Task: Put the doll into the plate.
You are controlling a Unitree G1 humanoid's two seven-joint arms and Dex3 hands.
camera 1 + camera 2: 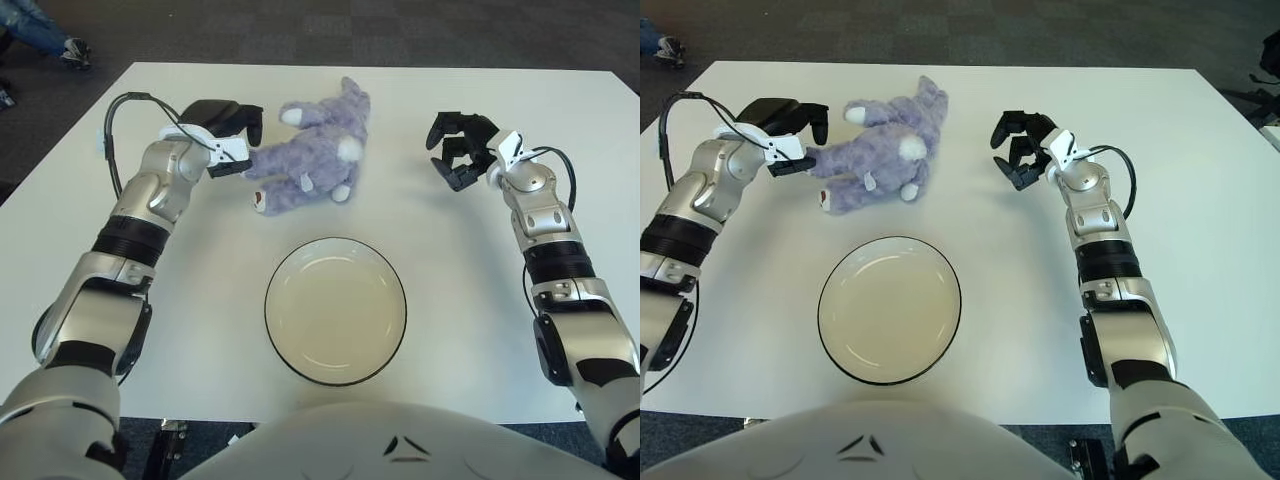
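A purple plush doll lies on its side on the white table, beyond the plate. The cream plate with a dark rim sits in front of my torso and holds nothing. My left hand is at the doll's left end, its fingers closed around a plush limb. My right hand hovers to the right of the doll, about a hand's width away. Its fingers are loosely curved and hold nothing.
The white table reaches its far edge just behind the doll, with dark carpet past it. A person's shoe and jeans show at the top left, off the table. A black cable loops by my left wrist.
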